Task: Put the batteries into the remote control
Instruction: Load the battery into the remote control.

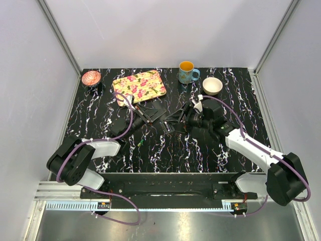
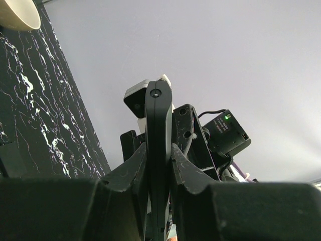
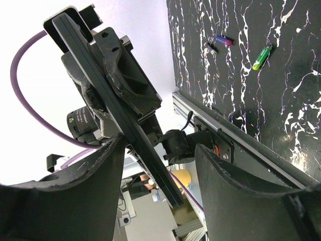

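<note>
Remote control (image 2: 158, 110) is clamped between the two fingers of the left end effector (image 2: 159, 168). It is a slim black bar that lies flat, broad face up, and crosswise to the left fingers, about level above the worktop (image 1: 165, 150). The jaws are closed tight on its two flat sides.

The right end effector (image 3: 160, 145) faces it from the other side. Its fingers (image 3: 95, 175) are apart, and the free end of the remote control (image 3: 115, 110) passes between them. There is a clear gap to the finger on the right of the right wrist view; if the other finger touches the bar I cannot tell. From above, both end effectors meet over the middle of the worktop, the left one (image 1: 145, 115) and the right one (image 1: 181, 119) near each other.

The batteries (image 3: 262, 56) lie on the black marbled worktop, well apart from both end effectors: a green-yellow one, a blue and purple one (image 3: 223, 41) and a small dark one just beside it.

At the far edge stand a flowered tray (image 1: 139, 86), a mug (image 1: 186, 72), a white bowl (image 1: 212, 85) and a pink bowl (image 1: 91, 78).
</note>
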Motion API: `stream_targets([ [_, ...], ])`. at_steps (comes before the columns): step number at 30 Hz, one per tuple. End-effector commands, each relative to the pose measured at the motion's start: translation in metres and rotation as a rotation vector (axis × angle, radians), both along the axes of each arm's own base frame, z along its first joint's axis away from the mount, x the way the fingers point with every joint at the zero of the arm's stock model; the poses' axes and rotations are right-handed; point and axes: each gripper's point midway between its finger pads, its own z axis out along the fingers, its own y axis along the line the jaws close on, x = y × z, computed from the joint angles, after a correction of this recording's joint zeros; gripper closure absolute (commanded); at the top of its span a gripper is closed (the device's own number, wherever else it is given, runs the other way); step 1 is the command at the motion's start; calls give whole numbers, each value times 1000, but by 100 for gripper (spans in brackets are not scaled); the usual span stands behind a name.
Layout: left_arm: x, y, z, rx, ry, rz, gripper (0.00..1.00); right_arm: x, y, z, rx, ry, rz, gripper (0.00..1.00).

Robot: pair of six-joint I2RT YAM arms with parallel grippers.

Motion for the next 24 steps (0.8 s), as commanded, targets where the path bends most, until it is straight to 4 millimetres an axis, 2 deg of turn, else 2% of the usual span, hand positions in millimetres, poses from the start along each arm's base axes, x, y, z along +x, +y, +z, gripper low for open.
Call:
stream_targets([
  [1,-36,22,100,-241,-385,-2,100,-1,2,14,25,-46,39,36],
  [16,-33,20,103,-254,-377,-12,100,-9,0,7,-10,-48,75,38],
  [24,-34,20,106,-260,-380,-14,100,-10,0,1,-14,-35,76,46],
])
